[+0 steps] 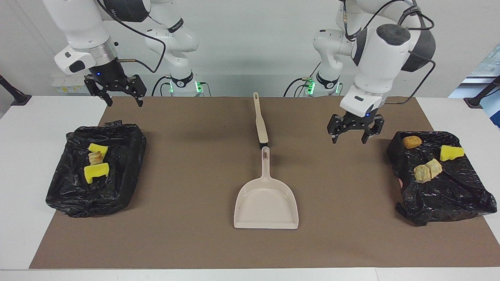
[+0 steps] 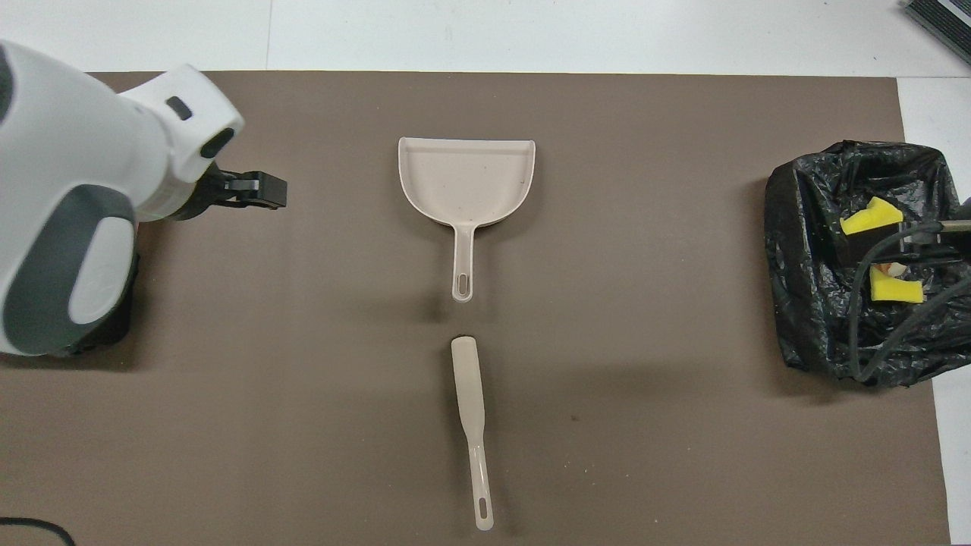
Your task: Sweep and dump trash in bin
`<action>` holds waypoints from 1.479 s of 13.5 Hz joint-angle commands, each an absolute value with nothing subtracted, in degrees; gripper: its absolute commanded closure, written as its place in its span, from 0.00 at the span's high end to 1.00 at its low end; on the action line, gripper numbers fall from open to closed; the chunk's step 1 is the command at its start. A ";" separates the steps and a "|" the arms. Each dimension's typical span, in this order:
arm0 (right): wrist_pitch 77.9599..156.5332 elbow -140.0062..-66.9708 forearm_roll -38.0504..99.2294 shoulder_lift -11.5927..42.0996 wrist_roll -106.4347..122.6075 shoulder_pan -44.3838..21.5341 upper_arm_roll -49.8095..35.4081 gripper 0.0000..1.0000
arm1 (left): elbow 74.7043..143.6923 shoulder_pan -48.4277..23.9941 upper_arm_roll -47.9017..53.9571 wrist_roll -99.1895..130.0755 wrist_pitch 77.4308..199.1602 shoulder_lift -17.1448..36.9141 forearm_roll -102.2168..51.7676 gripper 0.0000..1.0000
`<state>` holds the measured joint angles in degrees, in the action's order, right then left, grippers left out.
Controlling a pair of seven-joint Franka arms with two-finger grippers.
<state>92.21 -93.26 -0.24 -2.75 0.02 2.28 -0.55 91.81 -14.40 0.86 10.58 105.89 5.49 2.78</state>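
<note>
Overhead, left arm (image 2: 68,227) hides one bin (image 1: 441,179).

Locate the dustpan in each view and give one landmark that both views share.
Facing view: the dustpan lies at mid-table on the brown mat, below centre, handle pointing up toward the robots.
Overhead view: the dustpan lies above centre, handle pointing down toward the robots.
Shared landmark: the beige hand brush, lying in line with the handle's end, nearer to the robots.
</note>
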 commanded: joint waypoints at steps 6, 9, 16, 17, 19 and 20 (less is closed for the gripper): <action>91.14 -93.16 -0.18 -3.25 -1.14 2.29 -0.70 1.00 | 82.02 -4.84 1.05 -5.43 93.00 4.74 -1.85 1.00; 91.14 -93.16 -0.18 -3.25 -1.14 2.29 -0.70 1.00 | 74.91 -4.22 0.97 -7.03 88.26 7.29 -1.67 1.00; 91.14 -93.16 -0.18 -3.25 -1.14 2.29 -0.70 1.00 | 85.96 -4.40 -0.09 -6.94 89.03 -0.62 -1.85 1.00; 91.14 -93.16 -0.18 -3.25 -1.14 2.29 -0.70 1.00 | 85.96 -4.39 -0.09 -6.51 89.03 -0.62 -1.85 1.00; 91.14 -93.16 -0.18 -3.25 -1.14 2.29 -0.70 1.00 | 86.04 -4.39 -0.09 -6.24 89.03 -0.70 -1.85 1.00; 91.14 -93.16 -0.18 -3.25 -1.14 2.29 -0.70 1.00 | 86.04 -4.39 -0.09 -6.24 89.03 -0.70 -1.85 1.00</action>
<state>92.21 -93.26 -0.24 -2.75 0.02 2.28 -0.55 83.71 -4.79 -0.03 -6.05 88.22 1.15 -1.00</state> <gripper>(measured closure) 0.000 0.000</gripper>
